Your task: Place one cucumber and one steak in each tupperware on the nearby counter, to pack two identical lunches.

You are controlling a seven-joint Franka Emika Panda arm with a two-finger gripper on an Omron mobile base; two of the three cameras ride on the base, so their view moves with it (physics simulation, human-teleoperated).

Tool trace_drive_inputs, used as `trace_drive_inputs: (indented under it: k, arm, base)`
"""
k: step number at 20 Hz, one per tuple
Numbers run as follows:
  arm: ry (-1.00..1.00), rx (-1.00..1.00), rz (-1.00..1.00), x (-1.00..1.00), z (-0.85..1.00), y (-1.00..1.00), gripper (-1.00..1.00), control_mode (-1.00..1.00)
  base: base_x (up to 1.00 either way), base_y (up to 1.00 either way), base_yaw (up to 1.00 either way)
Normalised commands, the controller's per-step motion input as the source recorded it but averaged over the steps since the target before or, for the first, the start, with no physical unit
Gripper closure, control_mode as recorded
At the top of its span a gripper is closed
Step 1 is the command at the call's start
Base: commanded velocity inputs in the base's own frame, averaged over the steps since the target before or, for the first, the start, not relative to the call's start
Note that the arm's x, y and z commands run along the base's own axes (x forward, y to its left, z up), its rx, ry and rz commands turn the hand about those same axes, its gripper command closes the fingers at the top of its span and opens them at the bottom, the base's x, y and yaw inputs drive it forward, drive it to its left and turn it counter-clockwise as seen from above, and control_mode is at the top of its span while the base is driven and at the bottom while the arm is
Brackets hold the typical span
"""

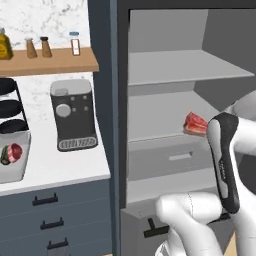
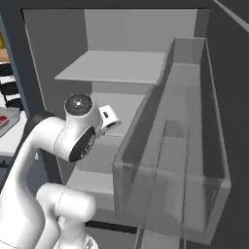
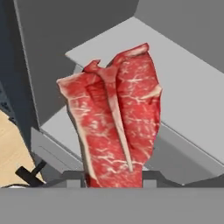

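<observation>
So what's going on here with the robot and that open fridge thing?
The white robot arm is reaching into the tall dark cabinet, with its gripper shut on a raw red marbled steak, held in front of the grey shelves. Over on the long white counter, a grey tupperware already holds what looks like a steak and a cucumber. So one lunch looks packed, and this steak looks meant for the other.

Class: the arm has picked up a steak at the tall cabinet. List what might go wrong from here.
1. The steak hangs long from the shut pincer and might slip.
2. It may catch the grey shelf on withdrawal.
3. The tupperware already holding food sits on the counter past the coffee maker; a short carry.
</observation>
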Motion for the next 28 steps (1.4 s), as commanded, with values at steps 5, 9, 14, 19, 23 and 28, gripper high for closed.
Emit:
trace_drive_inputs:
  k: [5,9,14,19,23,28]
  arm:
    - [0.0,0.0,0.0,0.0,0.0,0.0,1.0,1.0]
    - [0.0,0.0,0.0,0.0,0.0,0.0,1.0,1.0]
    - [0.0,0.0,0.0,0.0,0.0,0.0,1.0,1.0]
    - [0.0,0.0,0.0,0.0,0.0,0.0,1.0,1.0]
    - [0.0,0.0,0.0,0.0,0.0,0.0,1.0,1.0]
    - [0.0,0.0,0.0,0.0,0.0,0.0,1.0,1.0]
  base:
    - [-1.0,1.0,0.23]
    - [-1.0,1.0,0.25]
    - [-0.63,1.0,0.2]
    - [0.65,1.0,-0.01]
    - [1.0,1.0,-0.28]
    - [1.0,0.98,-0.35]
